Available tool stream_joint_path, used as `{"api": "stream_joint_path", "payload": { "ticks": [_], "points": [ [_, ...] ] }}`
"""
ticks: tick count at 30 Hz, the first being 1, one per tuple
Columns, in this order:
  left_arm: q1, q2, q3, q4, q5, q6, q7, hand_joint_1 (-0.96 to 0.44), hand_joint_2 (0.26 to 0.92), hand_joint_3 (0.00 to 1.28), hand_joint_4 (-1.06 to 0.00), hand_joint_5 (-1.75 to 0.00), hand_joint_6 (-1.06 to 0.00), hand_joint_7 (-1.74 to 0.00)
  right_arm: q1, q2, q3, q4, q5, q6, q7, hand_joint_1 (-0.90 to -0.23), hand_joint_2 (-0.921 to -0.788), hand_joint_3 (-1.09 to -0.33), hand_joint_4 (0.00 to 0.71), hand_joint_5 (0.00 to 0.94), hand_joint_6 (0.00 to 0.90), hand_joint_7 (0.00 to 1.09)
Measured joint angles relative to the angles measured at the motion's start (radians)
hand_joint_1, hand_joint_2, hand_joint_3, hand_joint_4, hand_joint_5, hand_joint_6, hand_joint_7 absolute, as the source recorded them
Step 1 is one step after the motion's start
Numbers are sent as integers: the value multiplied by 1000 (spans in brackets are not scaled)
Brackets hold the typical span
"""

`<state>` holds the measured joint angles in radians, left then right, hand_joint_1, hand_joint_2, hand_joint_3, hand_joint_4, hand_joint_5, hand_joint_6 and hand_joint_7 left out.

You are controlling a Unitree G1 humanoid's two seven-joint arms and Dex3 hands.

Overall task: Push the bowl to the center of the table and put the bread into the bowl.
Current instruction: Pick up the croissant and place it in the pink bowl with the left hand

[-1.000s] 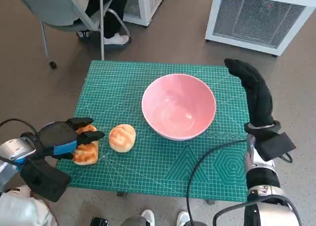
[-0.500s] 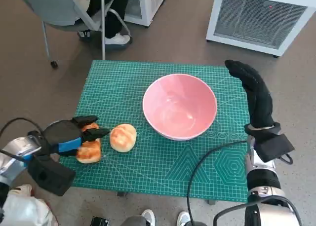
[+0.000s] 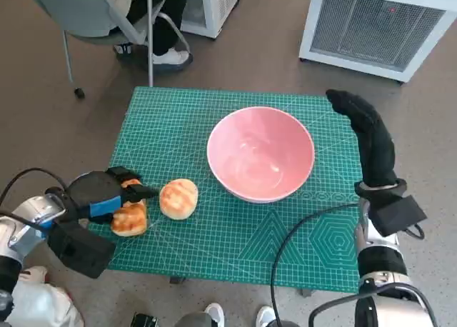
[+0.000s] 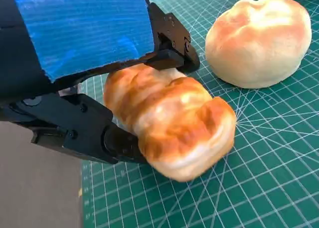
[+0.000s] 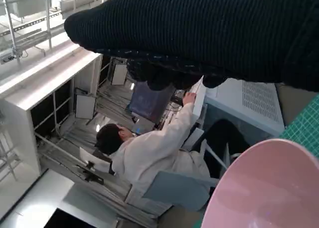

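Counter (image 3: pixel 178 127): small, covered by a green gridded cutting mat, filling the middle of the head view.

White slatted unit (image 3: pixel 378 27): on the floor, upper right of the head view.

Chair (image 3: pixel 93 20): grey, upper left of the head view, with a seated person (image 5: pixel 149 158) in a pale top, seen also in the right wrist view.

Bowl (image 3: pixel 260 153): pink, upright, nothing in it, standing on the mat just right of the head view's centre. Its rim also showed in the lower right corner of the right wrist view.

Right hand (image 3: pixel 368 134): black knitted glove, right of the bowl at the mat's right edge, reaching toward the upper part of the head view. It held nothing; fingers lay straight and together, apart from the bowl's rim.

Left hand (image 3: pixel 96 195): black with blue tape, lower left of the head view at the mat's left edge. Its fingers (image 4: pixel 164 58) were closed round the darker bread, one above and one below it in the left wrist view.

Darker bread (image 3: pixel 128 216): golden-brown, elongated, in the left hand's grasp, low over the mat; whether it touched the mat I cannot tell. Well apart from the bowl.

Round bread (image 3: pixel 178 198): paler, lying on the mat just right of the held piece, between it and the bowl, touching neither.
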<state>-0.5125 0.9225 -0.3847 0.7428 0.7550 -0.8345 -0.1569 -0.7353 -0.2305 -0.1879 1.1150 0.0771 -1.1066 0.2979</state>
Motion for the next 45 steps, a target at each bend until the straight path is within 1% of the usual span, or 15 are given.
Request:
{"api": "stream_joint_path", "payload": {
  "ticks": [3, 6, 8, 11, 12, 14, 16, 18, 22, 26, 29, 33, 37, 42, 45],
  "points": [
    [5, 10, 3, -6, -7, -2, 4, 4, 915, 28, -649, -1327, -819, -811, 2, 0, 0, 0, 0, 0, 4, -627, -921, -838, 331, 4, 327, 46],
    [15, 19, 14, -14, -28, -4, -6, 2, 913, 24, -643, -1322, -837, -817, 4, 0, 0, 0, 0, 0, 4, -620, -921, -839, 331, 4, 326, 46],
    [28, 25, 31, -27, -57, -4, -20, 2, 912, 23, -643, -1309, -842, -828, 4, 0, 0, 0, 0, 1, 4, -618, -921, -840, 332, 4, 326, 46],
    [53, 39, 72, -65, -133, -1, -63, 2, 912, 23, -635, -1323, -849, -816, 4, 0, 0, 1, 0, 1, 4, -620, -921, -840, 333, 4, 325, 46],
    [60, 44, 88, -77, -162, 1, -80, 2, 913, 23, -631, -1333, -852, -807, 4, 0, 0, 1, 0, 1, 4, -620, -921, -840, 333, 4, 325, 46],
    [73, 56, 123, -108, -226, 11, -117, 3, 904, 27, -653, -1270, -848, -855, 4, 0, 0, 1, 0, 2, 4, -621, -921, -841, 333, 3, 325, 46],
    [87, 69, 164, -145, -299, 24, -152, 3, 900, 19, -691, -1138, -830, -969, 4, 1, 0, 1, 0, 2, 5, -621, -921, -841, 333, 3, 325, 46],
    [98, 84, 203, -184, -360, 38, -181, 3, 899, 14, -713, -1069, -826, -1018, 4, 1, 0, 1, 0, 2, 5, -622, -921, -841, 334, 3, 325, 46],
    [113, 104, 298, -276, -501, 82, -234, 4, 894, 5, -738, -1014, -842, -1030, 5, 1, -1, 1, 1, 3, 8, -623, -921, -840, 334, 3, 324, 46],
    [115, 104, 382, -365, -615, 120, -255, 4, 891, 2, -749, -1007, -846, -1021, 5, 1, -3, 1, 4, 3, 11, -625, -921, -838, 334, 3, 324, 46],
    [102, 88, 418, -418, -667, 147, -259, 4, 894, 3, -744, -1018, -834, -1031, 5, 0, -5, 2, 6, 3, 11, -624, -921, -837, 335, 3, 325, 47],
    [51, 37, 430, -477, -687, 193, -259, 4, 896, 3, -740, -1024, -828, -1035, 5, 1, -5, 3, 7, 3, 11, -615, -921, -838, 335, 2, 325, 47],
    [-29, -34, 414, -486, -680, 211, -258, 3, 902, 5, -726, -1039, -812, -1051, 5, 2, -5, 5, 7, 5, 11, -612, -921, -839, 336, 2, 326, 47],
    [-200, -137, 344, -403, -605, 190, -257, 3, 910, 7, -707, -1063, -788, -1074, 3, 4, -5, 9, 7, 9, 11, -615, -921, -839, 337, 2, 326, 48],
    [-308, -194, 290, -318, -540, 169, -255, 3, 902, 2, -728, -1042, -813, -1045, 3, 6, -6, 12, 8, 13, 11, -619, -921, -839, 337, 2, 326, 48]
  ]
}}
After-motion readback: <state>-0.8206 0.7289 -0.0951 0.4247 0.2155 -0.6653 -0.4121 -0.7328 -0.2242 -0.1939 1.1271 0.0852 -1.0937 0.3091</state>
